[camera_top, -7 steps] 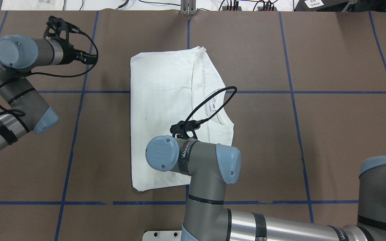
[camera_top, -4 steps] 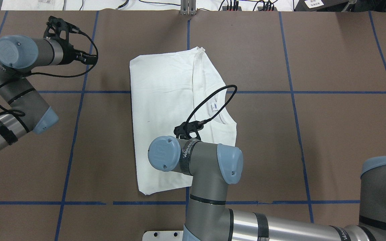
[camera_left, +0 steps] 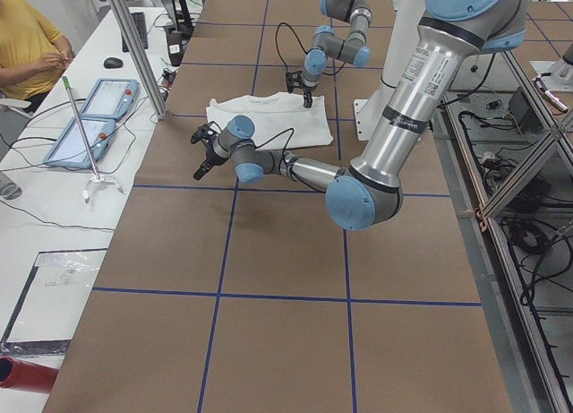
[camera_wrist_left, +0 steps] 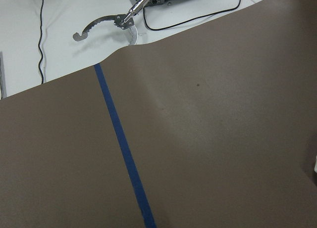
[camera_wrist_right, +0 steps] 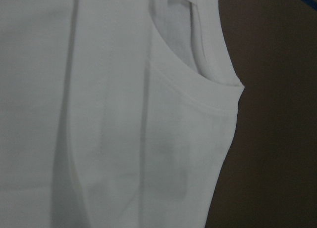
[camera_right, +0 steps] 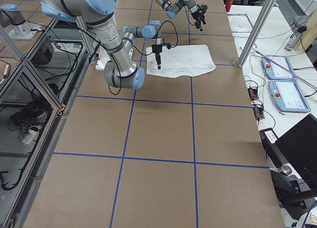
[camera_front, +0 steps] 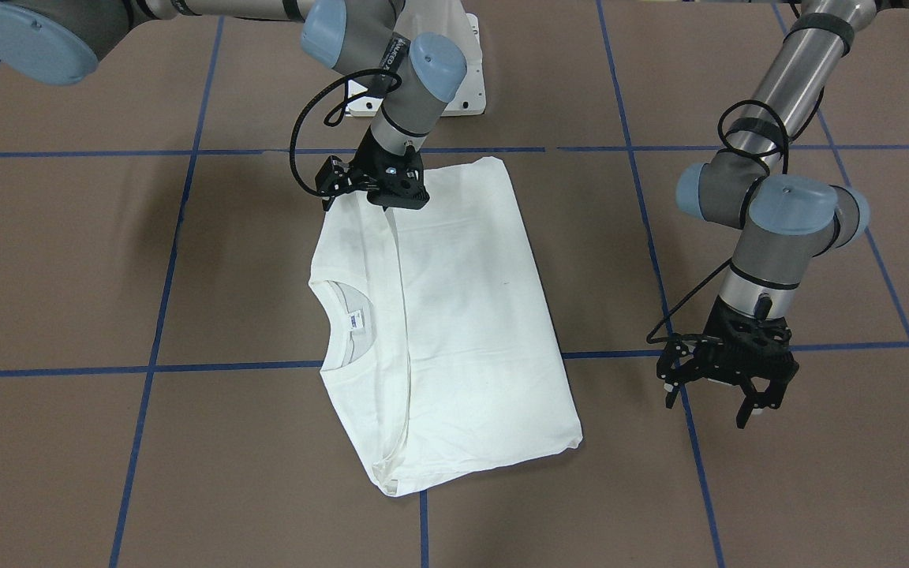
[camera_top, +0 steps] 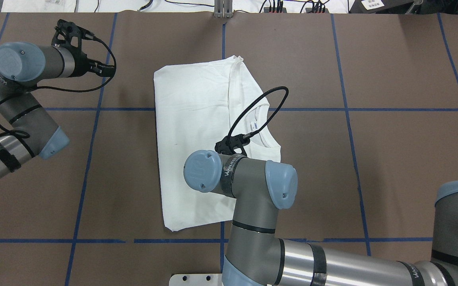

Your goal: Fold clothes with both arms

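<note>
The white shirt (camera_front: 462, 315) lies folded in a rough rectangle at mid-table, collar (camera_front: 336, 312) and neck label (camera_top: 254, 126) on my right side. No black text shows on the shirt. My right gripper (camera_front: 391, 196) stands straight down on the shirt's edge nearest the robot, at the fold seam, and is open. Its wrist view is filled by the shirt (camera_wrist_right: 124, 114) and collar. In the overhead view my right arm's wrist hides that gripper. My left gripper (camera_front: 711, 410) hangs open and empty above the bare table, off the shirt's far left corner.
Blue tape lines (camera_top: 94, 109) mark a grid on the brown table cover. The white base plate (camera_front: 466, 79) sits at the robot's edge. Beyond the far edge, a side table holds teach pendants (camera_left: 89, 117), beside an upright post (camera_left: 134, 55) and a seated person (camera_left: 27, 37).
My right arm has moved to the right, and the shirt's near part has slid a little to the right with it. My left arm has not moved.
</note>
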{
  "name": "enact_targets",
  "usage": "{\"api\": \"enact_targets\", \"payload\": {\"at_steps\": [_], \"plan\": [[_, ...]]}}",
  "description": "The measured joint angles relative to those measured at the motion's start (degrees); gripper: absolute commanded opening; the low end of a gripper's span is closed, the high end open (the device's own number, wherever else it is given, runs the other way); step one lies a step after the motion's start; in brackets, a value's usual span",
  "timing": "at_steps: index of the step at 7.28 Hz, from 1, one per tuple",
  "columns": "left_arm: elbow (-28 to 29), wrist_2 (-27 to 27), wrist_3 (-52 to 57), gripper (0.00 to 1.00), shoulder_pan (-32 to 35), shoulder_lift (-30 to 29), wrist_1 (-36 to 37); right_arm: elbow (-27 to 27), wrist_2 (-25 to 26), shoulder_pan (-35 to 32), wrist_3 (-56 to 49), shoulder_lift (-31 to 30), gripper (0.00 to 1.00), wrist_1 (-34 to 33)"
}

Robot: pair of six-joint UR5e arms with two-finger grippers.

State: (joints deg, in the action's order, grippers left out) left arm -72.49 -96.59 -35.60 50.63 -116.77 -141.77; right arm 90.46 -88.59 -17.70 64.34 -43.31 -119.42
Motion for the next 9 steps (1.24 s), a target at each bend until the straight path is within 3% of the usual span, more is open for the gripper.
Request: {"api": "enact_targets", "payload": {"at_steps": [1, 6, 8, 9], "plan": [[0.1, 0.0, 0.0, 1.0, 0.0, 0.0, 0.0, 1.1, 0.0, -0.2, -0.1, -1.5, 0.98, -0.1], [0.3, 0.0, 0.1, 1.0, -0.1, 0.0, -0.1, 16.8, 0.1, -3.0, -5.5, -14.2, 0.99, -6.0], [0.0, -0.1, 0.0, 1.0, -0.1, 0.0, -0.1, 20.2, 0.0, -4.5, -5.8, -15.3, 0.99, -2.4], [-0.3, -0.1, -0.3, 1.0, -0.1, 0.0, -0.1, 21.4, -0.2, -5.4, -5.8, -16.7, 0.99, 4.2]]}}
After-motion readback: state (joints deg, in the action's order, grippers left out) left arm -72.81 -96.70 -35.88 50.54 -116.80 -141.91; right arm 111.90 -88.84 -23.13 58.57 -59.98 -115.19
